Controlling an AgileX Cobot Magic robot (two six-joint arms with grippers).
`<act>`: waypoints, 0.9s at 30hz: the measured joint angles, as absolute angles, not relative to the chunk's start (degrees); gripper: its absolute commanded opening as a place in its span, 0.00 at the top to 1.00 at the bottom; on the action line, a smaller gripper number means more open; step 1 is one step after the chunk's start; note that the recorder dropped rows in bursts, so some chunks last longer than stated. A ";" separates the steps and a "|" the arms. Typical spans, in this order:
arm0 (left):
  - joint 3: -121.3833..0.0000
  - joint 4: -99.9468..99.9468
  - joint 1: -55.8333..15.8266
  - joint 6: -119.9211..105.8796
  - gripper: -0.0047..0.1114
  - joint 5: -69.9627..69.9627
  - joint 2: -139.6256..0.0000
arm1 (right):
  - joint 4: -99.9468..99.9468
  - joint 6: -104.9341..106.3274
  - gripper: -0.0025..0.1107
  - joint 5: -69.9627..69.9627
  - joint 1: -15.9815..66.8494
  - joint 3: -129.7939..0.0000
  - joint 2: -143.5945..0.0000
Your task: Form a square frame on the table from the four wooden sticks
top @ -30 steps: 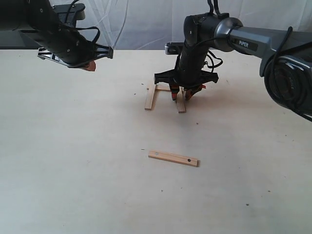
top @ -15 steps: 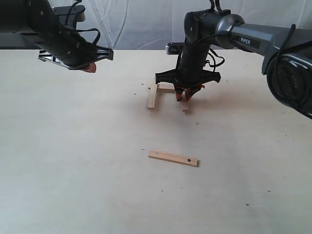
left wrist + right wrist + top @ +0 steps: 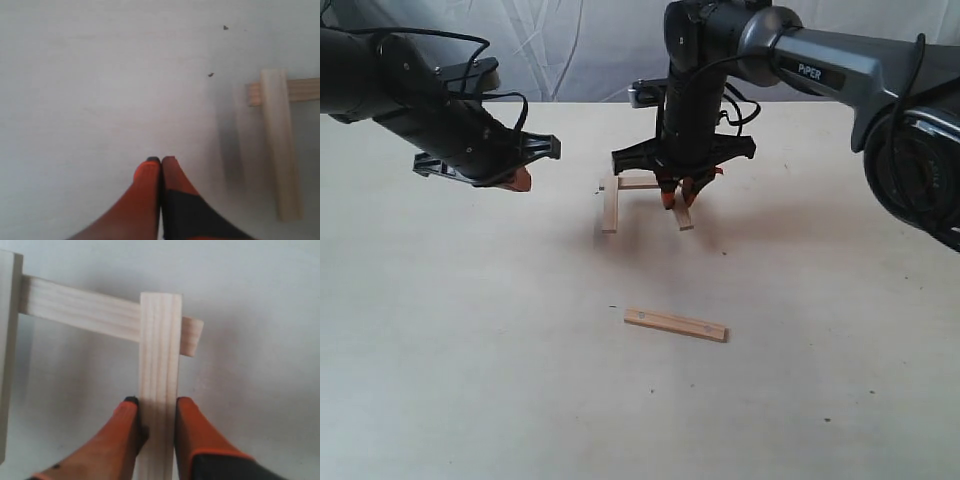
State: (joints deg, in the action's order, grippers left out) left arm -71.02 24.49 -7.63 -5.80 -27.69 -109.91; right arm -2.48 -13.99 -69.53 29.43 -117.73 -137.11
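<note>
My right gripper (image 3: 676,196) (image 3: 156,402) is shut on a plain wooden stick (image 3: 681,214) (image 3: 159,350). That stick lies across a second stick (image 3: 638,184) (image 3: 80,310), which meets a third (image 3: 610,208) (image 3: 280,145) at its other end, making a three-sided open shape. The shape throws offset shadows and seems raised slightly off the table (image 3: 470,330). The fourth stick (image 3: 675,325), with dark holes near its ends, lies alone nearer the front. My left gripper (image 3: 520,180) (image 3: 160,160) hovers left of the shape, shut with nothing in it.
A wrinkled white cloth (image 3: 570,50) hangs behind the table's far edge. Tiny dark specks (image 3: 211,75) dot the tabletop near the sticks. The right arm's large black housing (image 3: 920,170) fills the right edge of the exterior view.
My right gripper has shifted left, carrying the three joined sticks with it. My left arm has come down and rightward toward the sticks, still shut.
</note>
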 measured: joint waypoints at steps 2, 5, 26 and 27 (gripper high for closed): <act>-70.33 28.67 -8.22 -9.41 0.96 -26.89 -109.91 | -1.72 -13.99 0.97 -69.53 29.94 -117.57 -137.01; -69.43 32.69 -9.89 -12.73 0.96 -25.79 -109.91 | 0.00 -14.60 0.97 -69.53 30.52 -115.31 -136.09; -61.97 43.84 -14.78 -19.27 0.96 -28.89 -109.91 | -7.53 -19.47 0.97 -47.47 31.61 -77.70 -116.92; -61.97 45.90 -14.78 -21.26 0.96 -29.45 -109.91 | -7.95 -19.47 0.97 -47.01 31.83 -76.95 -116.92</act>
